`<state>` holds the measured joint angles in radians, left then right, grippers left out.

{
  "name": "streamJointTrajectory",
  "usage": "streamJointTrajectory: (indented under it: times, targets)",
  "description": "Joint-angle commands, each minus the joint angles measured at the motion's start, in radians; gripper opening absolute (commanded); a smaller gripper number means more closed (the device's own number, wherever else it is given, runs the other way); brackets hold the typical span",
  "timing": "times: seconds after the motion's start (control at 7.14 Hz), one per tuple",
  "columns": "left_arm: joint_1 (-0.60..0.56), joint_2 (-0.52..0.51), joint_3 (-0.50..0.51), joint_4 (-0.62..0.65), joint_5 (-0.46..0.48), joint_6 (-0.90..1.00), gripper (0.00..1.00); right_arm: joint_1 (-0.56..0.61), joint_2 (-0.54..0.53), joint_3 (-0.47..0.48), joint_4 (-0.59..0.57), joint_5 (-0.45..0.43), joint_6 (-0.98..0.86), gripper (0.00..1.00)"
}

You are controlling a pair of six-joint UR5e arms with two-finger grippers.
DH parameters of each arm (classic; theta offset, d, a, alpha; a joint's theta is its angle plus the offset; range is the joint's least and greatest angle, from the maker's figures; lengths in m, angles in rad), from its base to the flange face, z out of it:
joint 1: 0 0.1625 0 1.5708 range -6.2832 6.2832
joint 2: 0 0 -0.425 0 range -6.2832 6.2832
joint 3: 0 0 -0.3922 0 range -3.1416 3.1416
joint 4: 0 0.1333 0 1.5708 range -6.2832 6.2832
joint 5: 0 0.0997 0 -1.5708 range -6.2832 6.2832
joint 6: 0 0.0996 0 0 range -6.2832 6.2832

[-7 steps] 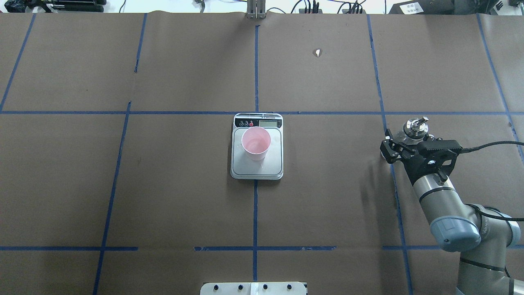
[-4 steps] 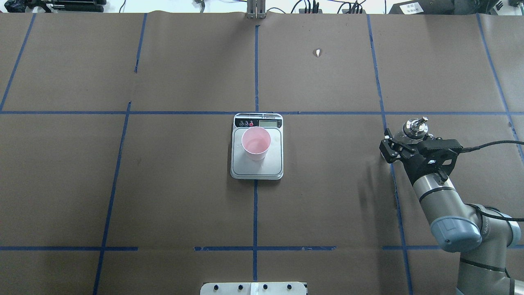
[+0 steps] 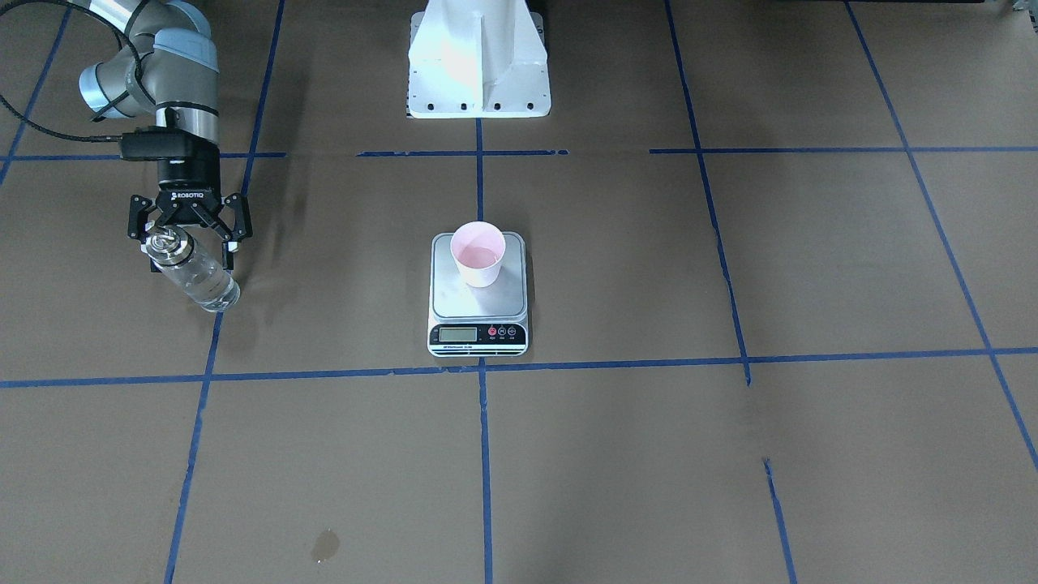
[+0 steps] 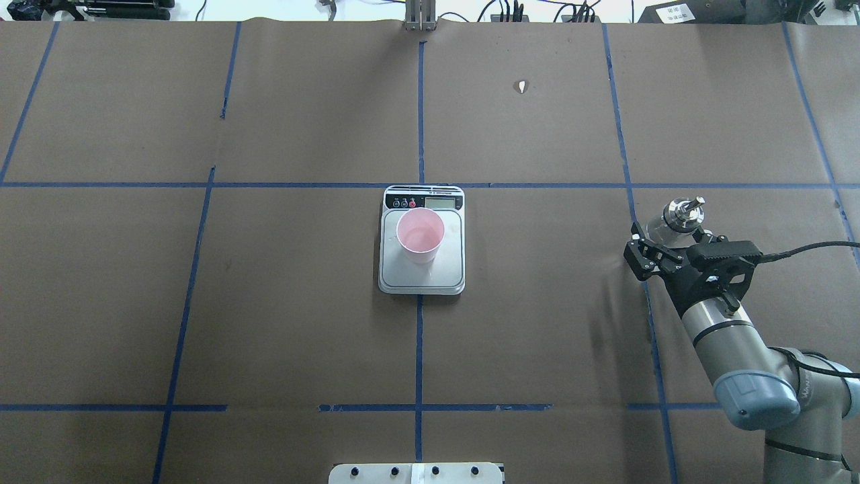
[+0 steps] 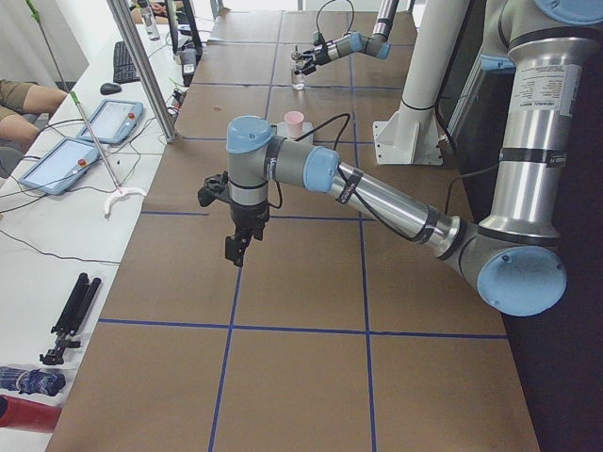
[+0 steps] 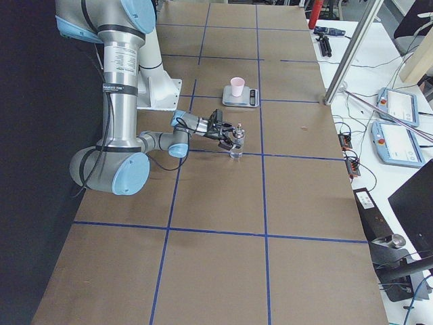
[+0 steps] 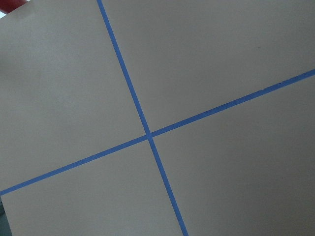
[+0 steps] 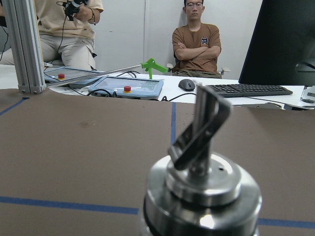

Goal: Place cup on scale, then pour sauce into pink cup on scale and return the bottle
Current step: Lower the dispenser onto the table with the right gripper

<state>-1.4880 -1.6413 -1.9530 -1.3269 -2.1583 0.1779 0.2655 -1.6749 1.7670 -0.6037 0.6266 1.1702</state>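
Observation:
The pink cup (image 3: pixel 478 253) (image 4: pixel 420 235) stands upright on the steel platform of the scale (image 3: pixel 454 302) (image 4: pixel 449 272) at the table's middle; a thin layer of clear sauce seems to lie in it. Far to the robot's right the glass bottle (image 3: pixel 199 280) (image 4: pixel 682 214) stands upright on the paper, and its metal pourer cap (image 8: pixel 202 191) fills the right wrist view. My right gripper (image 3: pixel 189 258) (image 4: pixel 668 235) is open just on the robot's side of the bottle, holding nothing. My left gripper (image 5: pixel 236 252) hangs over bare paper, open.
The white robot pedestal (image 3: pixel 478 65) stands at the near edge. People sit behind tablets (image 8: pixel 125 86) and a keyboard beyond the far edge. A small wet spot (image 3: pixel 324 545) marks the brown paper, which blue tape divides into squares.
The right gripper has drawn back from the bottle toward the robot, leaving the bottle standing where it was. Cup and scale have not moved.

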Motion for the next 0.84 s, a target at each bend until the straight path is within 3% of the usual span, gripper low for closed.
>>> streamJointTrajectory:
  times: [0.0, 0.42, 0.7]
  targets:
    - [0.0, 0.0, -0.001, 0.0, 0.0, 0.0, 1.0, -0.032, -0.068, 0.064, -0.001, -0.014, 0.0, 1.0]
    - [0.0, 0.001, -0.006, 0.002, 0.0, 0.0, 1.0, -0.106, -0.092, 0.103, -0.001, -0.057, 0.003, 1.0]
    - [-0.003, 0.003, -0.007, 0.002, 0.0, 0.0, 1.0, -0.159, -0.211, 0.217, -0.002, -0.088, 0.002, 1.0]
